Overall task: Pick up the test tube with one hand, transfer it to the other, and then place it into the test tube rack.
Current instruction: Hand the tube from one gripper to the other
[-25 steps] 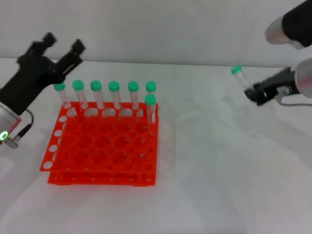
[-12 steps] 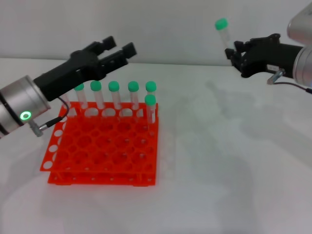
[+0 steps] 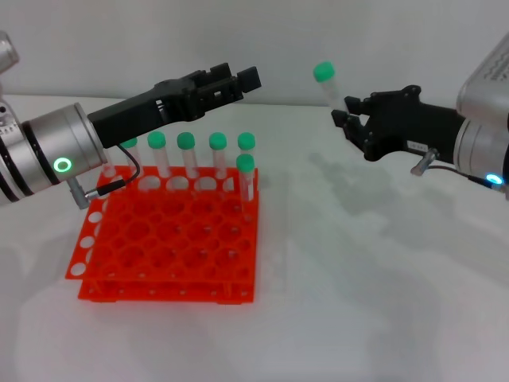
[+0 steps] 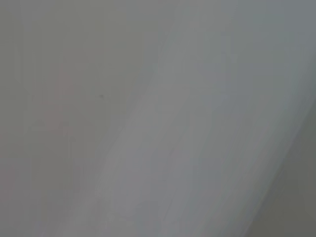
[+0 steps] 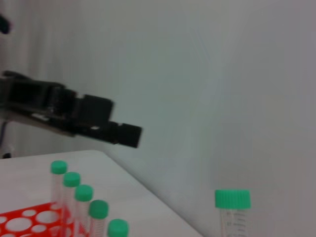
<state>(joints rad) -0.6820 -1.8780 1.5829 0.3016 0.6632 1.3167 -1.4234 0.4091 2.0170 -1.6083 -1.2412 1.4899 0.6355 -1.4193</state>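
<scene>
The test tube [image 3: 326, 83], clear with a green cap, is held up in the air right of centre, and my right gripper [image 3: 347, 119] is shut on its lower part. The tube's cap also shows in the right wrist view [image 5: 232, 199]. My left gripper [image 3: 237, 79] reaches out above the back row of the orange-red test tube rack [image 3: 167, 247], open, with nothing between its fingers and a short gap to the tube. It appears in the right wrist view too [image 5: 106, 123]. The left wrist view shows only a grey blur.
Several green-capped tubes [image 3: 185, 155] stand in the rack's back row, and one more tube [image 3: 245, 177] stands just in front at its right end. Their caps [image 5: 83, 192] show in the right wrist view. White table surface [image 3: 358, 278] lies to the right of the rack.
My right gripper has carried the tube leftward toward the middle. My left gripper has stretched further right, over the rack's back row, closing the gap between the two.
</scene>
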